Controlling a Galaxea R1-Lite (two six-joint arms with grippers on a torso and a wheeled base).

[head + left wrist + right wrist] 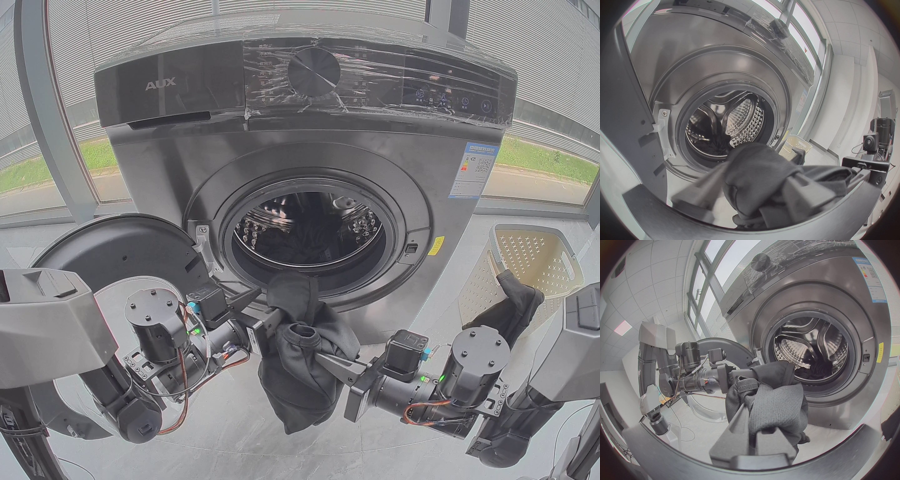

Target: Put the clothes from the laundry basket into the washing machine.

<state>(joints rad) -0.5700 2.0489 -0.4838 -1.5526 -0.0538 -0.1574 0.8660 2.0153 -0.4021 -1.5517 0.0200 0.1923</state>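
Between your two claws hangs a dark, soft piece of clothing (300,369). It is bunched up and lumpy, and up close you can see its knit weave. Your left claw (270,310) is opening around its top part. Your right claw (322,361) pinches its middle. The cloth folds over both claws, so some of their tips are hidden. Its loose end droops below both claws, above the smooth grey floor (219,431).

Just past the claws is the washing machine (300,156), made of grey metal with a round hole. Its round door (119,250) is swung open, out beyond your left claw. Inside, the shiny drum (309,225) has lots of little holes and curved ridges. Something dark lies at its bottom, too dim to make out.

Out past your right claw stands the laundry basket (537,256), made of pale plastic dotted with tiny holes. Another dark cloth (512,306) hangs over its rim, and your right arm (475,362) covers the cloth's lower end.
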